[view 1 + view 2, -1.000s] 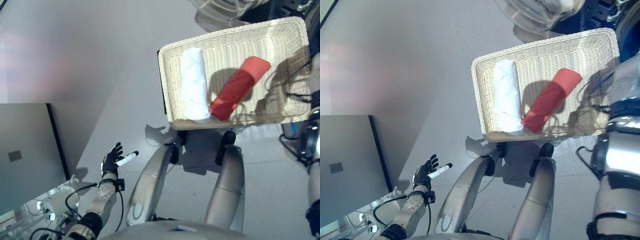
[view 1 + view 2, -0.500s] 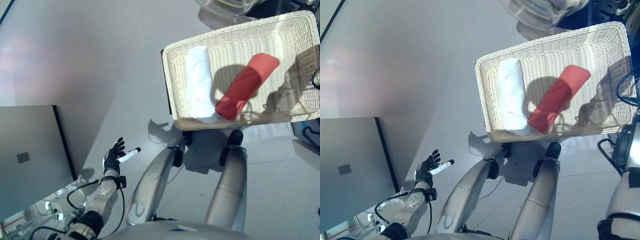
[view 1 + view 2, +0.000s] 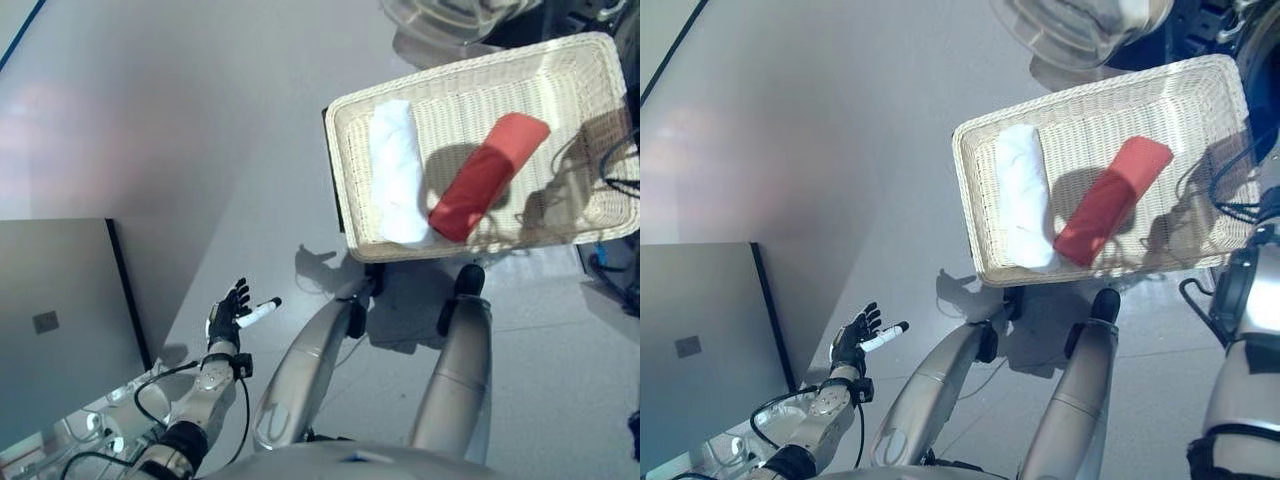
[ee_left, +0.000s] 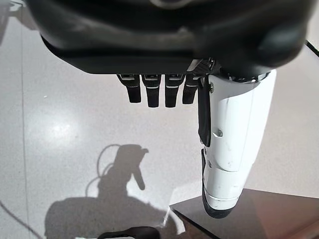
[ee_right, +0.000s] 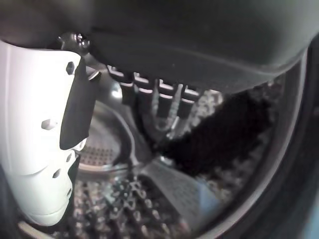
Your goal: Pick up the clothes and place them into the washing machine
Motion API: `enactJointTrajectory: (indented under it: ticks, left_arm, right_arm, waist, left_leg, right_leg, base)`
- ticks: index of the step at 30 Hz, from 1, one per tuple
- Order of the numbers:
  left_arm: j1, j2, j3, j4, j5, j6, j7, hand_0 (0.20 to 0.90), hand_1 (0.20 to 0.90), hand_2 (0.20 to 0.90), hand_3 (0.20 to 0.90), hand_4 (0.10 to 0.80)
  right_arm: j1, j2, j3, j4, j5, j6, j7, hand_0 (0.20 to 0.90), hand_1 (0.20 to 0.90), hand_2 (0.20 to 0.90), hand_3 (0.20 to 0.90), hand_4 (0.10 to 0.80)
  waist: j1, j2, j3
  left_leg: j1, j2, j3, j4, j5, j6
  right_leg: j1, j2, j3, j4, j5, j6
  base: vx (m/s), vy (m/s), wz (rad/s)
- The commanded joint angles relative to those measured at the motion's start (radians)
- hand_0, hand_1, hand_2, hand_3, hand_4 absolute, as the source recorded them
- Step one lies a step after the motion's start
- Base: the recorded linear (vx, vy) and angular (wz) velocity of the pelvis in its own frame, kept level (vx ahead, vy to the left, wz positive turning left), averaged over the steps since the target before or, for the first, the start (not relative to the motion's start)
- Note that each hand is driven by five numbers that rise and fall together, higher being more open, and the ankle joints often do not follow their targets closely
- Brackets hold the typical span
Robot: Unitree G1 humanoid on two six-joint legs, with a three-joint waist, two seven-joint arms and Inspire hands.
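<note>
From the left eye view, the pale woven wicker basket (image 3: pixel 480 140) holds a rolled white cloth (image 3: pixel 397 172) and, just beside it, a folded red cloth (image 3: pixel 488 176); both lie loose, with no hand near them. The left hand (image 3: pixel 228 316) hangs low over the grey floor (image 3: pixel 180 120), well apart from the basket.

The right eye view shows the same layout.

In the left wrist view the left hand's fingers (image 4: pixel 154 92) are straight and hold nothing.

In the right wrist view the right hand (image 5: pixel 45 139) is inside the perforated metal washing machine drum (image 5: pixel 164 194), fingers relaxed and empty. It should probably draw straight back, clear of the drum's rim, then go to the red cloth.
</note>
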Motion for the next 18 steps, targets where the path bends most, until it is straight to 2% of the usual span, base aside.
enactJointTrajectory:
  ticks: [1, 6, 8, 12, 13, 17, 18]
  left_arm:
    - [-0.009, 0.008, 0.036, 0.099, -0.026, -0.031, 0.022, 0.900, 0.900, 0.900, 0.900, 0.800]
    - [-0.018, 0.008, 0.040, 0.109, -0.030, -0.033, 0.016, 0.900, 0.900, 0.900, 0.900, 0.800]
    - [-0.020, 0.015, 0.044, 0.112, -0.025, -0.028, 0.014, 0.900, 0.900, 0.900, 0.900, 0.800]
    - [-0.016, 0.033, 0.060, 0.119, -0.015, -0.028, 0.017, 0.900, 0.900, 0.900, 0.900, 0.800]
    - [-0.011, 0.041, 0.065, 0.123, -0.009, -0.027, 0.013, 0.900, 0.900, 0.900, 0.900, 0.800]
    - [-0.013, 0.052, 0.076, 0.138, 0.003, -0.023, 0.013, 0.900, 0.900, 0.900, 0.900, 0.800]
    - [-0.013, 0.061, 0.081, 0.149, 0.012, -0.021, 0.010, 0.900, 0.900, 0.900, 0.900, 0.800]
  right_arm:
    - [0.121, 0.045, 0.058, -0.102, -0.037, -0.097, 0.034, 0.900, 0.900, 0.900, 0.900, 0.800]
    - [0.226, 0.224, 0.036, -0.085, -0.026, -0.071, 0.090, 0.900, 0.900, 0.900, 0.900, 0.800]
    - [0.253, 0.269, 0.042, -0.046, -0.027, -0.040, 0.123, 0.900, 0.900, 0.900, 0.900, 0.800]
    - [0.284, 0.310, 0.083, 0.000, -0.080, 0.016, 0.147, 0.900, 0.900, 0.900, 0.900, 0.800]
    - [0.292, 0.304, 0.115, 0.029, -0.149, 0.057, 0.154, 0.900, 0.900, 0.900, 0.900, 0.800]
    - [0.306, 0.318, 0.130, 0.055, -0.165, 0.083, 0.183, 0.900, 0.900, 0.900, 0.900, 0.800]
    - [0.311, 0.322, 0.136, 0.100, -0.174, 0.110, 0.201, 0.900, 0.900, 0.900, 0.900, 0.800]
  waist:
    - [-0.001, 0.013, -0.075]
    - [-0.003, -0.018, -0.067]
    - [0.004, -0.033, -0.065]
    - [0.010, -0.061, -0.058]
    - [0.012, -0.073, -0.058]
    - [0.013, -0.099, -0.048]
    - [0.022, -0.119, -0.047]
  left_leg:
    - [0.019, 0.023, -0.021, -0.004, -0.056, -0.089]
    - [0.067, 0.036, -0.042, -0.043, -0.035, -0.097]
    - [0.088, 0.040, -0.052, -0.058, -0.025, -0.100]
    - [0.115, 0.048, -0.067, -0.088, -0.007, -0.107]
    - [0.125, 0.050, -0.074, -0.097, 0.000, -0.109]
    - [0.141, 0.055, -0.088, -0.110, 0.009, -0.113]
    - [0.148, 0.058, -0.097, -0.113, 0.012, -0.114]
  right_leg:
    - [0.102, 0.059, -0.064, -0.161, 0.071, -0.037]
    - [0.178, 0.075, -0.098, -0.238, 0.098, -0.037]
    - [0.212, 0.077, -0.115, -0.268, 0.112, -0.036]
    - [0.257, 0.083, -0.142, -0.319, 0.132, -0.036]
    - [0.272, 0.086, -0.149, -0.335, 0.138, -0.036]
    - [0.300, 0.089, -0.170, -0.359, 0.148, -0.037]
    - [0.315, 0.091, -0.182, -0.368, 0.150, -0.039]
  base:
    - [-0.005, -0.042, -0.04]
    - [-0.012, -0.057, -0.04]
    - [-0.016, -0.081, 0.03]
    - [-0.009, -0.066, 0.11]
    - [-0.010, -0.073, 0.10]
    - [0.000, -0.065, 0.09]
    - [0.010, -0.075, 0.12]
